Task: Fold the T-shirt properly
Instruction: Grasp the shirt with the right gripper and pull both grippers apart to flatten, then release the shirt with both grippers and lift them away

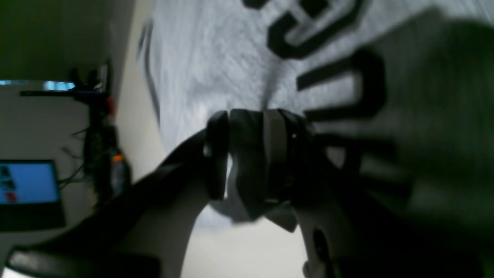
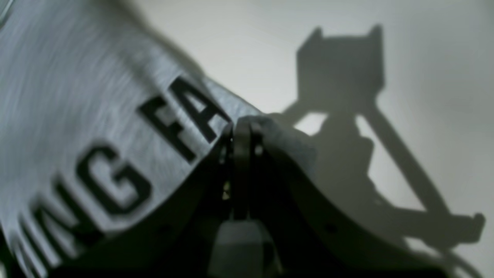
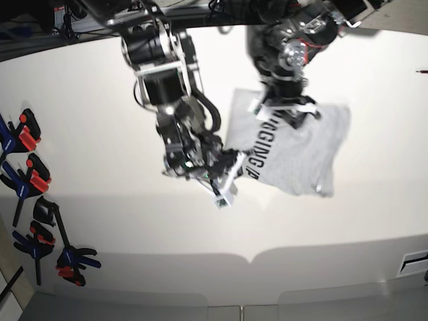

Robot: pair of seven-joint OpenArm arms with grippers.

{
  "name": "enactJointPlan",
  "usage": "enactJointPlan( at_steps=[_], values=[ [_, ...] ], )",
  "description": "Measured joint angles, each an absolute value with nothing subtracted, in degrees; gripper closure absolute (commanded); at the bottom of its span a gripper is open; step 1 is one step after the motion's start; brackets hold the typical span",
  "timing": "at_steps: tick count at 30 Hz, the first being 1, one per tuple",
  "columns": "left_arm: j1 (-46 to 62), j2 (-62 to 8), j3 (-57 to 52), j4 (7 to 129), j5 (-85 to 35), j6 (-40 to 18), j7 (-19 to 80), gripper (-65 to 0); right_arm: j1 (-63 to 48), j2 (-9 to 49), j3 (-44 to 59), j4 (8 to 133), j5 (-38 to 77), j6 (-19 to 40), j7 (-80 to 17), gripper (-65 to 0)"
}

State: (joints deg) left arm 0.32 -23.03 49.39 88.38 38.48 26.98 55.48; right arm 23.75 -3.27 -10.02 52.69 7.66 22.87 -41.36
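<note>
Right gripper (image 2: pixel 241 133) pinching T-shirt (image 3: pixel 301 150) edge; left gripper (image 1: pixel 247 162) clamping bunched cloth. Uneven pulling risking slipping, skewing fold.

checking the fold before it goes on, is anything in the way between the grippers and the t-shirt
Nothing visible does. The right gripper is shut on an edge of the T-shirt beside the black lettering, and the left gripper is clamped on a bunch of its fabric. The table around the shirt shows no obstacle; the clamps lie far off at its edge.
</note>
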Motion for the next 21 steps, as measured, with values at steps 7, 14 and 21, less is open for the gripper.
enactJointPlan(
  at_steps=[7, 14, 21],
  values=[
    [0.32, -26.61, 43.70, 87.48, 39.00, 29.19, 56.27, -13.7, 10.55, -0.47, -10.04, 70.96, 13.28, 27.18, -47.24, 0.0],
    [0.47, -26.44, 40.23, 87.46, 44.86, 29.08, 56.86, -13.7, -1.83, -0.19, -10.04, 85.14, 15.57, 28.32, -50.70, 0.0],
    [-2.87, -26.35, 37.67, 87.46, 45.41, 29.10, 56.86, -13.7, -6.83, -0.16, -10.04, 92.23, 16.08, 28.91, -51.75, 0.0]
  ],
)
